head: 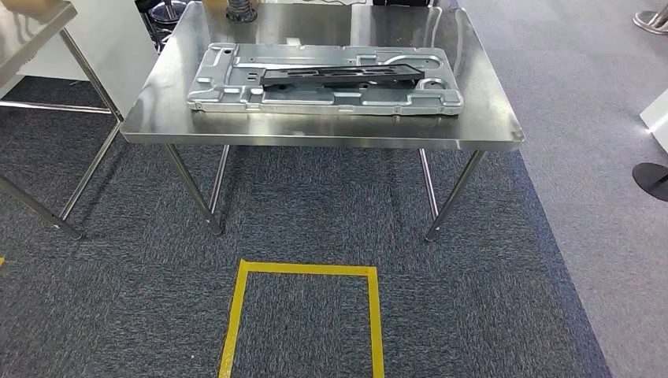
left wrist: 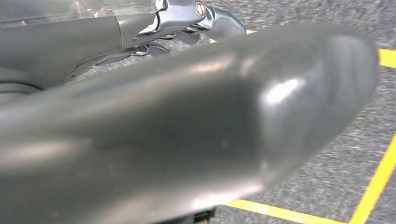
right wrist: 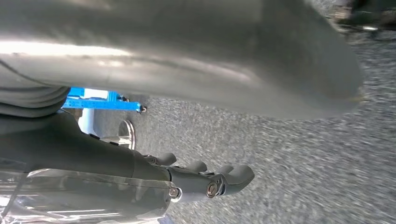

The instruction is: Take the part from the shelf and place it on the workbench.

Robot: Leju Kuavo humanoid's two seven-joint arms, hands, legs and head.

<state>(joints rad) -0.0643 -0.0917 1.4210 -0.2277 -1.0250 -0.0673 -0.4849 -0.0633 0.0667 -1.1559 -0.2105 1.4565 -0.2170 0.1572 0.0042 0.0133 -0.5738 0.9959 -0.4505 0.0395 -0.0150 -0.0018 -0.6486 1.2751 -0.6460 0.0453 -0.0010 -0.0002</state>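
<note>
From our head view we look down on a stainless steel workbench (head: 480, 126) standing on dark grey carpet (head: 315, 213). A large silver stamped metal panel (head: 236, 90) lies flat across the middle of the benchtop, and the part (head: 339, 76), a long black bracket, lies lengthwise on top of that panel, running from near its left-centre toward its right end. On the carpet in front of the bench, yellow tape (head: 307, 269) marks three sides of a square. A second steel table (head: 31, 24) shows at the upper left corner, well apart from the bench, and a black round base (head: 652, 179) sits on the lighter floor at the far right. Our left hand (left wrist: 187, 28) hangs over the carpet and tape lines in the left wrist view; its thick grey thumb fills most of that picture, the darker fingers (left wrist: 224, 25) curl in a little behind it, and nothing lies between them. Our right hand (right wrist: 201, 182) likewise hangs above the carpet in the right wrist view, its dark fingers (right wrist: 233, 177) side by side and lightly bent, holding nothing, with a blue frame (right wrist: 100, 102) and a shiny round foot (right wrist: 125, 134) on the floor beyond it.
</note>
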